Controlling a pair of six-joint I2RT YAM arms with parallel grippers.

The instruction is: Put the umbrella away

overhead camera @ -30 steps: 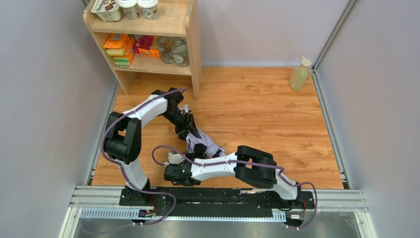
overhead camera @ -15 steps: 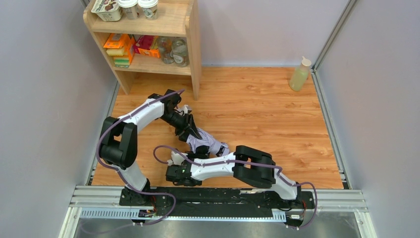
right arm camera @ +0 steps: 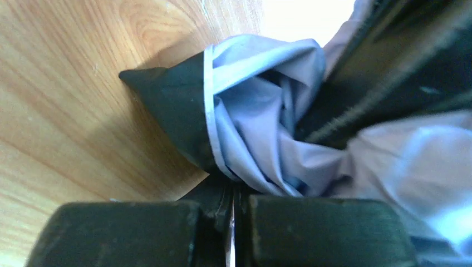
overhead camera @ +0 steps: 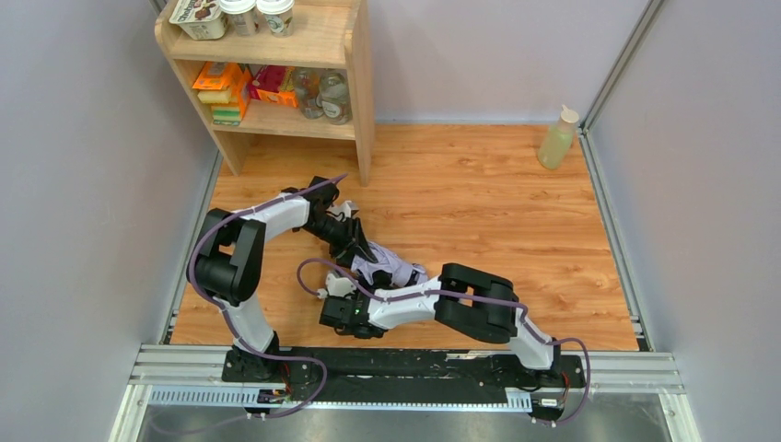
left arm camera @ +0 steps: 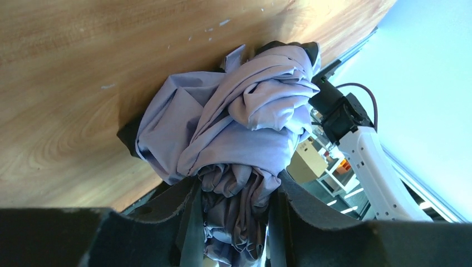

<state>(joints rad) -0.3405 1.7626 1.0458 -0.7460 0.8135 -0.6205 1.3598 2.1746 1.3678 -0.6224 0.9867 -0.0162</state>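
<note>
The umbrella [overhead camera: 389,268] is a bunched bundle of pale lilac fabric with black parts, lying on the wooden floor between the two arms. My left gripper [overhead camera: 357,247] reaches in from the upper left and is shut on a thick fold of the fabric; in the left wrist view the umbrella [left arm camera: 239,122] fills the gap between the fingers of the left gripper [left arm camera: 234,222]. My right gripper [overhead camera: 355,287] comes from the lower left of the bundle. In the right wrist view its jaws [right arm camera: 232,194] are almost closed on the umbrella's black-and-lilac edge [right arm camera: 211,133]. Handle and strap are hidden.
A wooden shelf unit [overhead camera: 361,83] with boxes, jars and cups stands at the back left, close behind the left arm. A pale yellow squeeze bottle [overhead camera: 557,138] stands at the back right corner. Grey walls close both sides; a metal rail [overhead camera: 405,373] runs along the near edge.
The left arm has swung lower and flatter, lowering the bundle slightly. The right wrist has shifted right and down, close against the bundle.
</note>
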